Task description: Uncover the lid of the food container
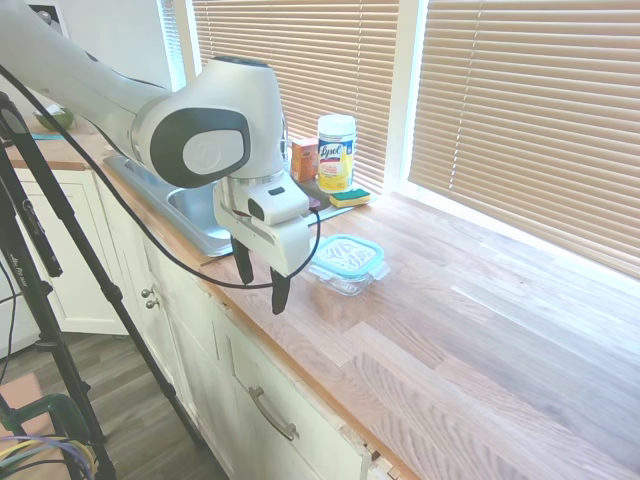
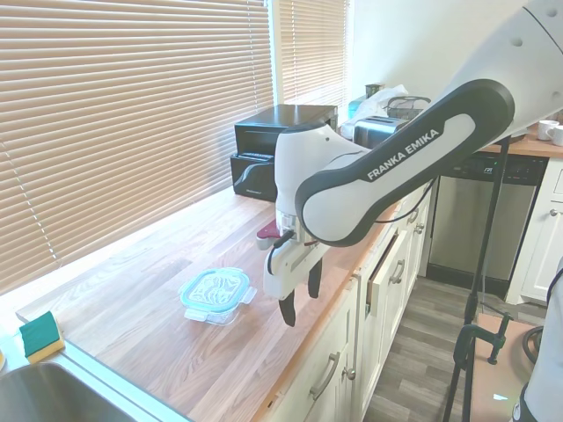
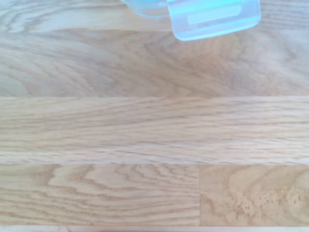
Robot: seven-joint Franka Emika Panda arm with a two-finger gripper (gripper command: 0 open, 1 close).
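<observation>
The lid, teal-rimmed with a clear whitish centre panel, sits closed on the food container, a shallow clear tub resting on the wooden countertop a little in from its front edge. One side clip tab sticks out toward the counter's front edge.

The gripper hangs above the front edge of the counter with its fingers pointing down, parted by a clear gap and holding nothing. It is well clear of the lid. Judged from both exterior views, the container lies just beyond the gripper, further in toward the window blinds, and lower; the coming move therefore calls for travel inward and down onto the near edge of the lid.

The wrist view shows mostly bare wood grain, with only the tab and a sliver of the teal rim at the frame's margin, which suggests the gripper is not yet over the lid. Only the first exterior view shows the Lysol wipes canister; both show the sponge near the sink, well apart from the container.
</observation>
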